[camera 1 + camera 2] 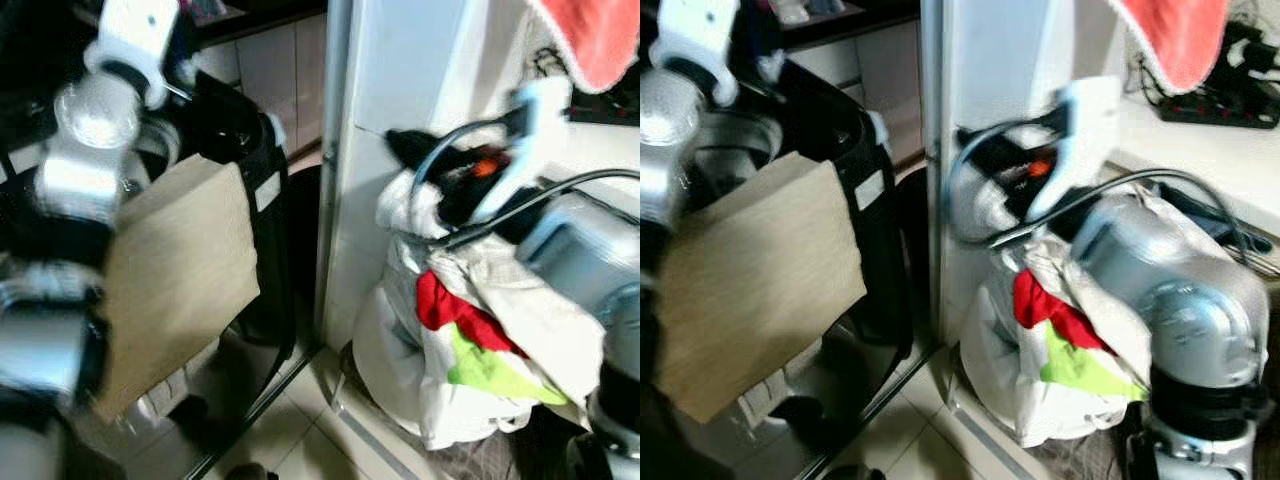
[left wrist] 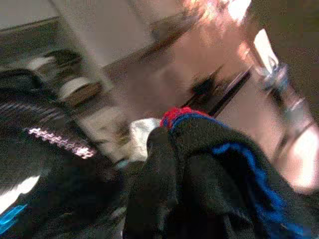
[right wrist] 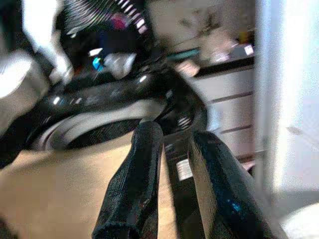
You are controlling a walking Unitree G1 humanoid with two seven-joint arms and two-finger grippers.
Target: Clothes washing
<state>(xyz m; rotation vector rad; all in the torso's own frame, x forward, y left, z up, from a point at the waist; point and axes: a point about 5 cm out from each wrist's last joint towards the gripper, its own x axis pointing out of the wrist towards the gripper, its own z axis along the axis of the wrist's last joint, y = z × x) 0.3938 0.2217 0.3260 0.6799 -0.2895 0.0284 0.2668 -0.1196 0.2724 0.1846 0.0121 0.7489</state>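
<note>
The left gripper (image 2: 199,164) is clamped on a dark garment (image 2: 209,184), black with blue trim and a bit of red at the top; the cloth bunches over the fingers and hides them, draping down from the grip. Behind it the left wrist view is blurred, with a pale floor and dark shapes that cannot be made out.

The right gripper (image 3: 174,174) holds nothing. Its two black fingers (image 3: 134,184) stand a narrow gap apart, roughly parallel. Just beyond their tips lies the black washing machine (image 3: 124,107), its round drum opening ahead of the left-hand finger, and a flat tan cardboard sheet (image 3: 60,194) leans against the machine's front, beneath and beside that finger.

In the head views the silver left arm (image 1: 85,150) rises above the washing machine and cardboard, while the right arm (image 1: 1180,300) sits low beside a white laundry bag (image 1: 470,400) on the tiled floor. The bag is stuffed with clothes, a red piece (image 1: 450,305) and a lime-green piece (image 1: 495,370) spilling from its side. A white pillar (image 1: 400,120) stands between machine and bag. A red towel (image 1: 590,35) hangs above.
</note>
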